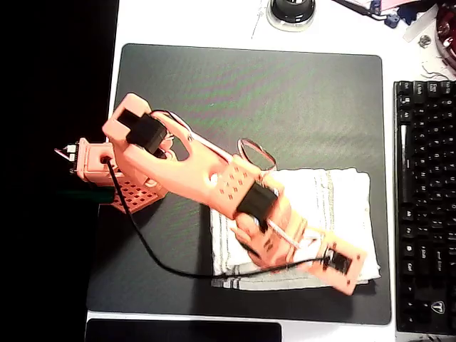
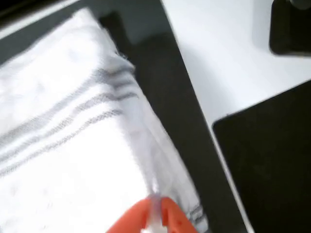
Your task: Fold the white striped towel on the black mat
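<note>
Your white striped towel [image 1: 335, 206] lies near the black mat's [image 1: 249, 92] lower right corner in the overhead view, apparently already doubled over. Your gripper [image 2: 153, 221] pinches its edge, so the fold looks unfinished.

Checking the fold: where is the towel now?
In the overhead view the white striped towel lies on the black mat's lower right, near the keyboard.

White striped towel [image 1: 335, 206] soft woven cloth; black mat [image 1: 285, 100] matt, smooth; gripper [image 2: 154, 218] smooth orange plastic.
</note>
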